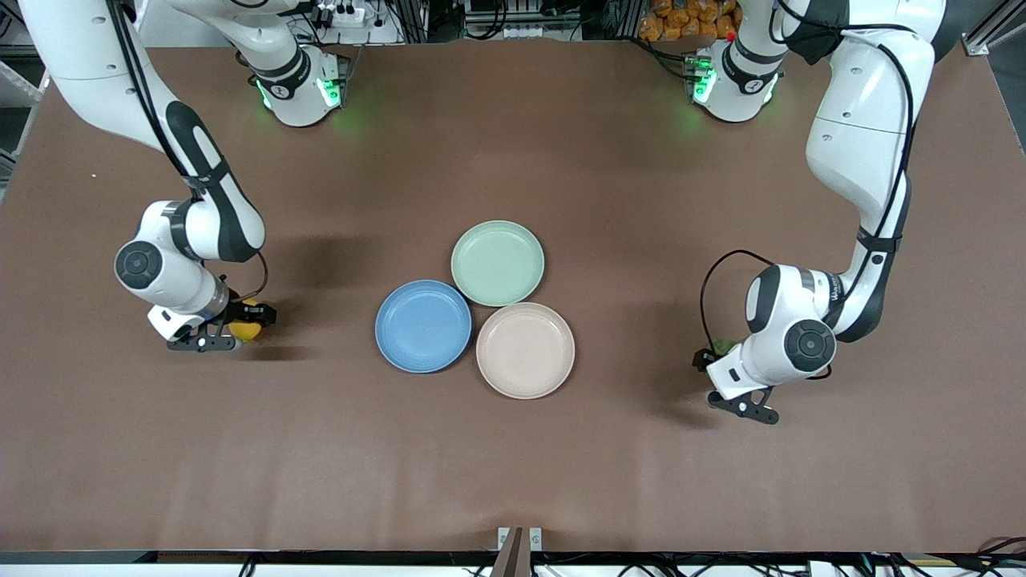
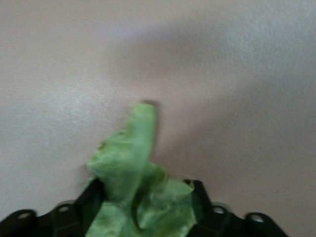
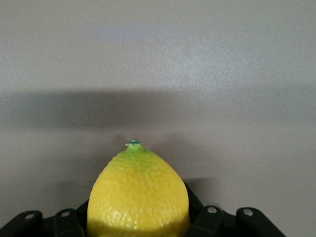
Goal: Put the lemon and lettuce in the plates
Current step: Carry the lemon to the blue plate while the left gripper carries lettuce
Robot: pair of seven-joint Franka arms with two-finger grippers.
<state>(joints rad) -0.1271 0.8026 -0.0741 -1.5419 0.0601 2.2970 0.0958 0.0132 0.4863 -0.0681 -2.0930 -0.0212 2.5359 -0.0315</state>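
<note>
Right gripper (image 1: 238, 327): clamped on the lemon (image 3: 138, 195), low at the table.
Left gripper (image 1: 712, 358): lettuce (image 2: 140, 185) between fingers; grip cannot be told.
Plates: blue plate (image 1: 423, 326), beige plate (image 1: 525, 350), narrow gap between them.

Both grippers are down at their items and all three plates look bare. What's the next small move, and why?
Probably lift the right gripper straight up: it is shut on the lemon at the table, toward the right arm's end, and the blue plate is the nearest target. The left gripper has the lettuce between its jaws, but I can't tell whether that grip is firm, so it should finish closing first.
</note>
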